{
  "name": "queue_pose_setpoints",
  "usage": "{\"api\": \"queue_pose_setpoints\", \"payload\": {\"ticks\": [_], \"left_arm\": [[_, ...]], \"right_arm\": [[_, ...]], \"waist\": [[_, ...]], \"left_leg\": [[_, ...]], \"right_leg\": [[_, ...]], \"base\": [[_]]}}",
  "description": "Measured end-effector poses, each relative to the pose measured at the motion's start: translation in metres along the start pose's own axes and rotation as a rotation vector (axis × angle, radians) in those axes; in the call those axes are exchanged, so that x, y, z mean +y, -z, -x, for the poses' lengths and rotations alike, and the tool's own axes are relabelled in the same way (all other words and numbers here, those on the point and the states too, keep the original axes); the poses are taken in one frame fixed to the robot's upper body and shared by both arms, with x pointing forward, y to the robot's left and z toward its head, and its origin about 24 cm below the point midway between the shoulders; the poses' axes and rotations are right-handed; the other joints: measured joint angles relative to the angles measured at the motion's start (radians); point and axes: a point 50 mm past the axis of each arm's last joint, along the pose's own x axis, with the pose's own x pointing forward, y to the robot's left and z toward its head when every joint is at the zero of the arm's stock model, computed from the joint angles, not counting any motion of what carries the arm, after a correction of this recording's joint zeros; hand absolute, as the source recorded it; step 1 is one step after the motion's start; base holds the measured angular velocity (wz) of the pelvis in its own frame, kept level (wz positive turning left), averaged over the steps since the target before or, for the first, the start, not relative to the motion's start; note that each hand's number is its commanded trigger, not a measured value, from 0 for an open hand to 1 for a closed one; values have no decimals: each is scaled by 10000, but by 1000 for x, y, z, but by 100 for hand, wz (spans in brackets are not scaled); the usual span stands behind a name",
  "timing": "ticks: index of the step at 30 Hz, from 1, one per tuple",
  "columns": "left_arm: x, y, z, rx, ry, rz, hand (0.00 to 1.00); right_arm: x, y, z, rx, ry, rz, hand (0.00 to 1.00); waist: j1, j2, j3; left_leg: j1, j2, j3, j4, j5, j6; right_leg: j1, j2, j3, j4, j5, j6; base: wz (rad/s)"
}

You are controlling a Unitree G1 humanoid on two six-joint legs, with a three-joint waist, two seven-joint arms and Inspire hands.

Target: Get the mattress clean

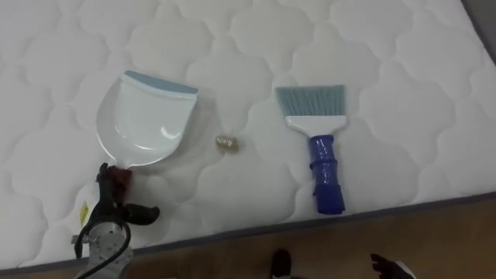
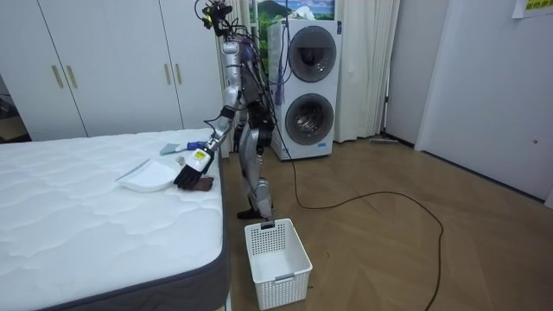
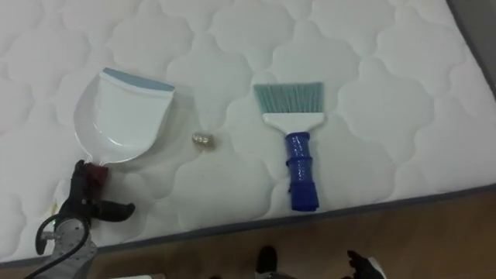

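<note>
Left hand (image 1: pixel 111 203) is open at the handle of the white dustpan (image 1: pixel 143 120), lying on the mattress (image 1: pixel 232 46); the small crumpled scrap (image 1: pixel 227 142) sits outside it (just beside its edge), blue-handled brush (image 1: pixel 322 147) farther right.

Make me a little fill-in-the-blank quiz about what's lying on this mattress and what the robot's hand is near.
1. The brush has a ____ handle.
2. The small crumpled scrap lies ____ the dustpan and the brush.
3. The dustpan's handle is close to the fingers of the robot's ____ hand.
4. The basket stands on the ____, beside the bed.
Missing words: blue; between; left; floor.
</note>
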Motion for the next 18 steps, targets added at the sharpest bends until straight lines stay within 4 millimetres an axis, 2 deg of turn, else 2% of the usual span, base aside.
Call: {"api": "queue_pose_setpoints", "payload": {"ticks": [5, 13, 18], "left_arm": [[10, 4, -6, 534, -244, -411, 100], [6, 15, -4, 1338, 332, -820, 100], [2, 10, -4, 1391, 397, -484, 100]], "right_arm": [[0, -2, 0, 30, 25, 21, 0], [1, -3, -1, 97, 98, 158, 0], [0, -6, -1, -12, 194, 204, 0]], "waist": [[5, 19, -3], [19, 21, -1], [62, 30, 4]], "left_leg": [[-73, -7, 49, 17, 2, -3], [-89, -11, 45, 19, 3, -1], [-260, -10, 39, 110, 3, -1]], "right_leg": [[-112, -35, 1, 113, -17, -17], [-127, -37, 6, 112, -17, -16], [-275, -36, 12, 124, -5, -21]], "base": [[0], [0], [0]]}}
